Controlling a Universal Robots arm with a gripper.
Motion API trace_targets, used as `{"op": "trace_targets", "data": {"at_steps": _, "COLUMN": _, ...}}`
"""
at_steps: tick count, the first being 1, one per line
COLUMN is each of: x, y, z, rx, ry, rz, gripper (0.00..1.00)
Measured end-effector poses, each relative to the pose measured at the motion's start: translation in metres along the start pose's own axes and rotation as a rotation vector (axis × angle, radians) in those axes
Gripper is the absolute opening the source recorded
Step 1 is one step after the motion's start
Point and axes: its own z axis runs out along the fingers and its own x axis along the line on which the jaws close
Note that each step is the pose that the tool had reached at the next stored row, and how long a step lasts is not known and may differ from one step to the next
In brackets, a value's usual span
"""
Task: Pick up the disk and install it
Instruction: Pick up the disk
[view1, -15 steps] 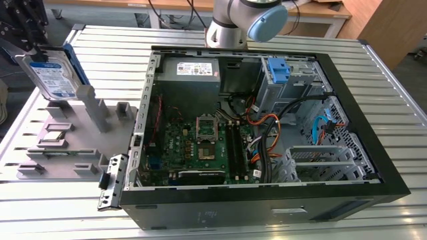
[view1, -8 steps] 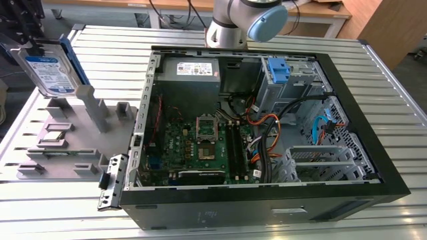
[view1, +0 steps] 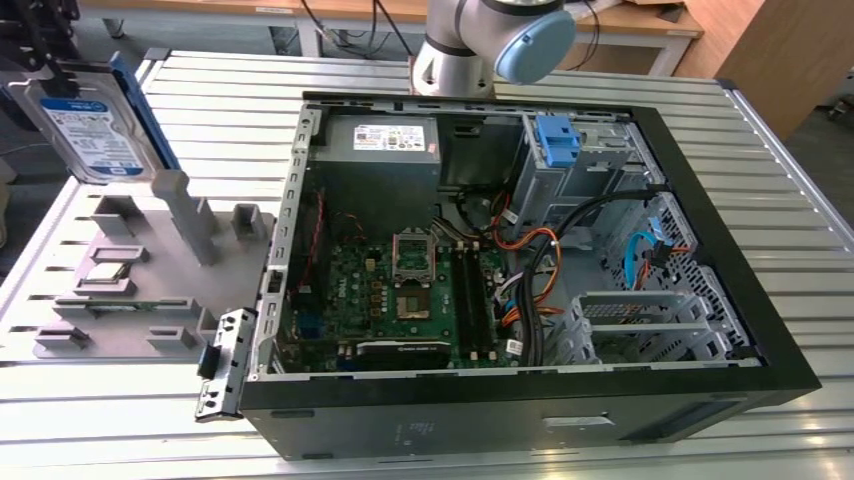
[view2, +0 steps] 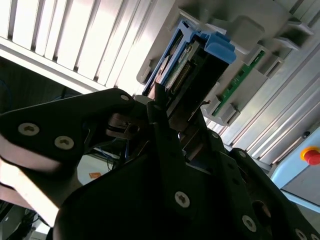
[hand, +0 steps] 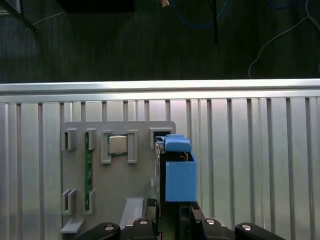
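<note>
My claw (hand: 175, 222) grips the disk (view1: 91, 130) and holds it upright beside the open case (view1: 534, 425), on the exterior view's left of it, so I think grabbing is done and putting it inside is left.

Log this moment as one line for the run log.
gripper: shut on the disk | disk pose: upright at grey fixture | computer case: open
</note>
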Motion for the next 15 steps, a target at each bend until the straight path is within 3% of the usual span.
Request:
{"op": "trace_targets", "data": {"at_steps": 10, "x": -0.001, "y": 0.0001, "z": -0.0188, "rx": -0.0001, "ry": 0.0, "rz": 0.0, "gripper": 0.35}}
{"op": "trace_targets", "data": {"at_steps": 15, "x": -0.0011, "y": 0.0001, "z": -0.0204, "rx": 0.0, "ry": 0.0, "rz": 0.0, "gripper": 0.35}}
